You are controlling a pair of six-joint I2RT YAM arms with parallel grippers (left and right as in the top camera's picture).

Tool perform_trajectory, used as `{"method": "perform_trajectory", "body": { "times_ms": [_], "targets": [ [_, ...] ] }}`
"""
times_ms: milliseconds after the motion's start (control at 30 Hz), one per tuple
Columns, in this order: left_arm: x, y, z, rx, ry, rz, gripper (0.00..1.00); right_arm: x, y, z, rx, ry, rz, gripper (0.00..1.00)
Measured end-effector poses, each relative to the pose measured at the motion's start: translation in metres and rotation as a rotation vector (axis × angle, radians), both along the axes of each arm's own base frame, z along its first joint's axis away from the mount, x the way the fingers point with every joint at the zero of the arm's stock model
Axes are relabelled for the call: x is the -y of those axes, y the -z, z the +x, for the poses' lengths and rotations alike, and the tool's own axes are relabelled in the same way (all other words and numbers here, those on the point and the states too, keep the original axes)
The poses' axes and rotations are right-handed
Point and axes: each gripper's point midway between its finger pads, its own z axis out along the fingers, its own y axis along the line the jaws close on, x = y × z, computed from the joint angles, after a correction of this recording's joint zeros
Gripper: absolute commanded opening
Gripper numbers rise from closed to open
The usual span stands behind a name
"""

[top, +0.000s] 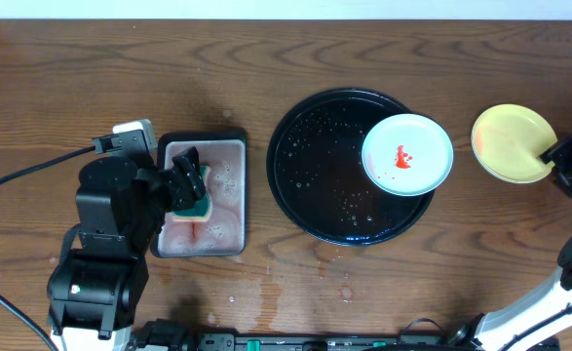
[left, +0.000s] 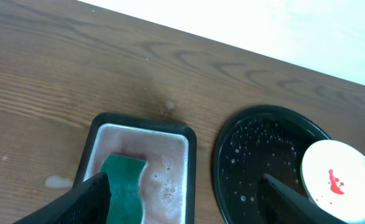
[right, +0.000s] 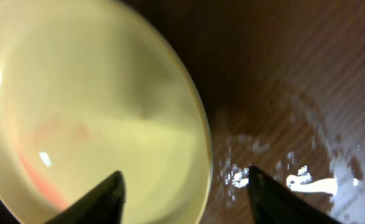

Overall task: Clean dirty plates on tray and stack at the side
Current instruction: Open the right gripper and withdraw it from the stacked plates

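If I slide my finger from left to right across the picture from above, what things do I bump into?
little sponge tray → big black tray → yellow plate → right gripper

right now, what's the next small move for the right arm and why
Probably move the right gripper further in over the yellow plate and close it: its jaws stand open astride the rim, and the plate rests on the table beside the black tray. The mint plate on it shows a red smear, likely next.
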Motion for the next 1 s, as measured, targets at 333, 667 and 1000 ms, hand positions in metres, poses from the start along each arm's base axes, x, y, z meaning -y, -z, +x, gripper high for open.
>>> {"method": "perform_trajectory", "body": {
  "times_ms": [333,667,1000],
  "targets": [
    [-0.001,0.013,-0.008,-0.062,0.001,0.007,0.75,-0.005,-0.076,-0.017,0.069,0.016,-0.074,0.68],
    [-0.002,0.023,-0.016,-0.111,0.002,0.016,0.75,-0.062,-0.24,-0.056,0.363,-0.066,-0.305,0.68],
    [-0.003,0.035,-0.026,-0.178,0.005,0.026,0.75,-0.202,-0.245,-0.059,0.366,-0.51,-0.241,0.64]
  ]
}}
